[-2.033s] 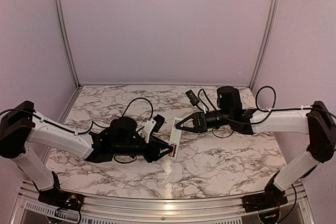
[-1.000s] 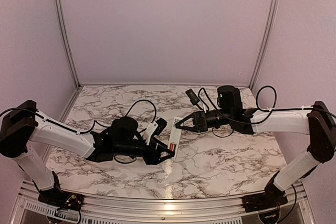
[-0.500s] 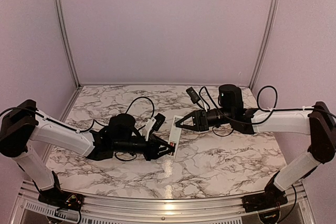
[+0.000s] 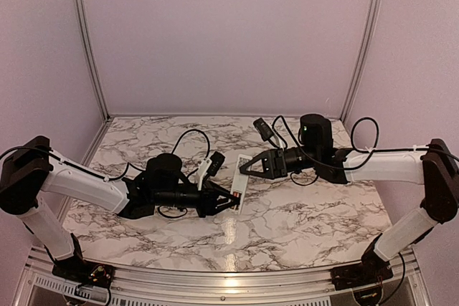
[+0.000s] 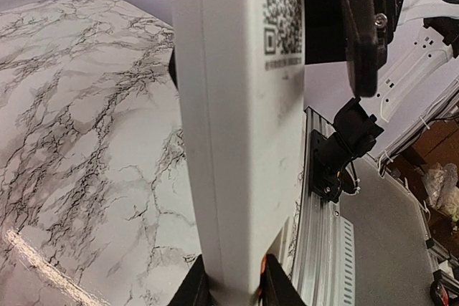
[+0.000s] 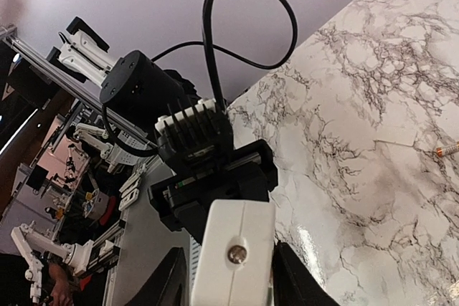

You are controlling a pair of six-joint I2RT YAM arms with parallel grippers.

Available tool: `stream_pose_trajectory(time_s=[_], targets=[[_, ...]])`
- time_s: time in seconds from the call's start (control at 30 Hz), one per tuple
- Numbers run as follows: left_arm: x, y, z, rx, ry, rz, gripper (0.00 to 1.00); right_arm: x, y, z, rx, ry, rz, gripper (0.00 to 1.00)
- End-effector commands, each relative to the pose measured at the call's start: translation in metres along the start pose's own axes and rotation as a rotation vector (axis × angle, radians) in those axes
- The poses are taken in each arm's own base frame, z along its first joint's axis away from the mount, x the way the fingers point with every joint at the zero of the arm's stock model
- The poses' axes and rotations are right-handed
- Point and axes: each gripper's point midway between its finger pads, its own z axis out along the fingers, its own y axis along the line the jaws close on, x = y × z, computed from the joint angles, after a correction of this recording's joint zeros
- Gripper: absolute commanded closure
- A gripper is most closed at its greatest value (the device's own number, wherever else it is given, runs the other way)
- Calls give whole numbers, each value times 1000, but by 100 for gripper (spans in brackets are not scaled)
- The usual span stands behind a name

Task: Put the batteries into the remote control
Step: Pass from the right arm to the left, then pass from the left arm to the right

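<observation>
The left arm held the remote control (image 4: pixel 242 183) over the marble table (image 4: pixel 308 213).
Left gripper (image 4: pixel 234 201) pinched the near end, its fingers (image 5: pixel 198 289) pressed on the front and back faces; the QR label faced its camera. Right gripper (image 4: pixel 243 168) was closing around the far end of the white casing, one screw showing. An orange sliver sat by the left fingertips; could not tell what. One battery (image 6: pixel 446 150) lay loose on the marble, well apart from the remote control.

White remote control (image 4: pixel 242 183) raised off table (image 6: pixel 373 105), QR label (image 5: pixel 281 12) showing; battery (image 6: pixel 445 150) lying on table.
</observation>
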Motion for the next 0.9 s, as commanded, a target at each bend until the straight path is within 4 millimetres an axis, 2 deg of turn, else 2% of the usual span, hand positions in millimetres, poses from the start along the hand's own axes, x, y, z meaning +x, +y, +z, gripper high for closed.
stream_pose_trajectory(time_s=[0.0, 0.1, 0.23, 0.37, 0.4, 0.43, 0.6, 0.77, 0.87], targets=[[-10, -4, -5, 32, -42, 13, 95, 1, 9, 4, -62, 8, 7, 63], [-11, -3, -5, 27, -41, 11, 95, 2, 9, 4, -68, 12, 15, 70], [-9, -1, -2, 22, -23, 14, 96, 4, 2, 7, -53, 26, 36, 70], [-8, 0, -1, 16, -7, 24, 96, 4, -3, 8, -26, 29, 38, 88], [-9, 0, -1, 10, -6, 28, 93, 5, -6, 8, -16, 34, 43, 94], [-9, 2, -1, -3, -2, 31, 85, 5, -7, 8, -4, 31, 43, 99], [-25, 19, -17, -83, -24, 33, 45, -4, -19, -7, 32, -16, 55, 100], [-45, 52, -45, -240, -51, 44, 34, -10, -23, -26, 48, -68, 41, 100], [-49, 92, -58, -438, -8, 32, 32, -10, -27, -34, 58, -92, 54, 100]])
